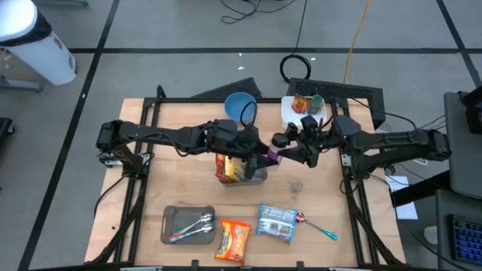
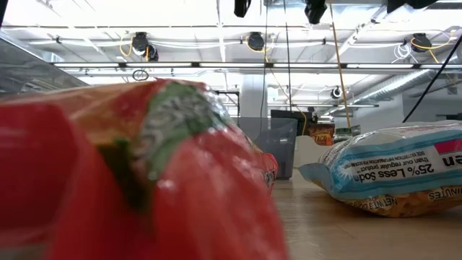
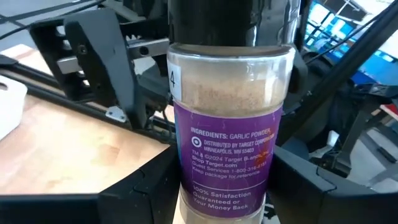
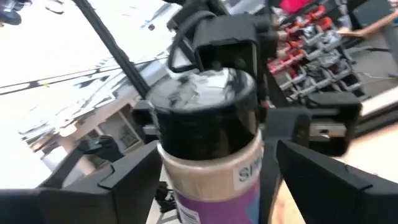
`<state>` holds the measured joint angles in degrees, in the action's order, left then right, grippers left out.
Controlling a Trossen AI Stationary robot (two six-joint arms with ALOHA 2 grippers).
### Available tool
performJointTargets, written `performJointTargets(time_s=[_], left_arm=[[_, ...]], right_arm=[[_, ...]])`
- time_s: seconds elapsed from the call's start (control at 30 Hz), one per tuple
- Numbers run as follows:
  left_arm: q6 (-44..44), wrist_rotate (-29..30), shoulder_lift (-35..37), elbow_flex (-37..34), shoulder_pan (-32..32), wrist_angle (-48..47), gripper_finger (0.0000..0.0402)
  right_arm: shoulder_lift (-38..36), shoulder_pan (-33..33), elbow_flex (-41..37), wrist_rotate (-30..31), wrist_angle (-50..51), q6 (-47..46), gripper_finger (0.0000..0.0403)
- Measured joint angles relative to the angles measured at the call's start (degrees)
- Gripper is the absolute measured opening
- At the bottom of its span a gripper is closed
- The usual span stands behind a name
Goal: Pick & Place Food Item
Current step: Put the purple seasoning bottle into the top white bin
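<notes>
The garlic powder jar (image 3: 227,137), black-capped with a purple label, hangs in the air between the two arms above the middle of the desk (image 1: 339,203). The left claw (image 1: 265,154) pinches its lower end. The right claw (image 1: 285,147) stands spread around the cap, fingers (image 4: 314,180) apart from it. A clear bin (image 1: 241,169) holding a yellow packet sits just below.

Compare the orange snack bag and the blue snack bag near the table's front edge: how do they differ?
The orange bag is red-orange with yellow; the blue bag is light blue and white. The orange bag lies beside the metal tray; the blue bag lies next to a red-headed spoon. The orange bag sits slightly nearer the front edge. Both lie flat, untouched.
</notes>
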<state>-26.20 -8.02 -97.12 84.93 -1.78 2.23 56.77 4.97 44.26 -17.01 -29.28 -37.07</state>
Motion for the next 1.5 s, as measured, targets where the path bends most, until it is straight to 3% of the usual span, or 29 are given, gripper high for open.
performJointTargets(time_s=[0.53, 0.9, 1.13, 1.33, 1.5], left_arm=[[-3.48, -4.65, -0.02, 0.00, -0.22, -1.84, 0.0212], [-5.87, -6.08, -0.04, 0.00, -0.15, -4.01, 0.0212], [-7.38, -8.47, -0.04, 0.02, -0.17, -6.28, 0.0212], [-7.63, -8.64, -0.07, 0.02, -0.17, -7.26, 0.0212], [-7.82, -8.62, -0.07, 0.02, -0.15, -7.24, 0.0212]], right_arm=[[0.02, 3.00, 2.91, -8.60, -0.75, -2.24, 0.0293], [0.83, 3.46, 12.89, -12.25, 26.39, 7.40, 0.0293], [3.72, 7.05, 19.98, -20.41, 34.40, 8.82, 0.0293], [7.81, 8.20, 25.93, -23.44, 45.34, 13.55, 0.0293], [11.01, 8.16, 27.38, -26.76, 47.22, 14.12, 0.0293]])
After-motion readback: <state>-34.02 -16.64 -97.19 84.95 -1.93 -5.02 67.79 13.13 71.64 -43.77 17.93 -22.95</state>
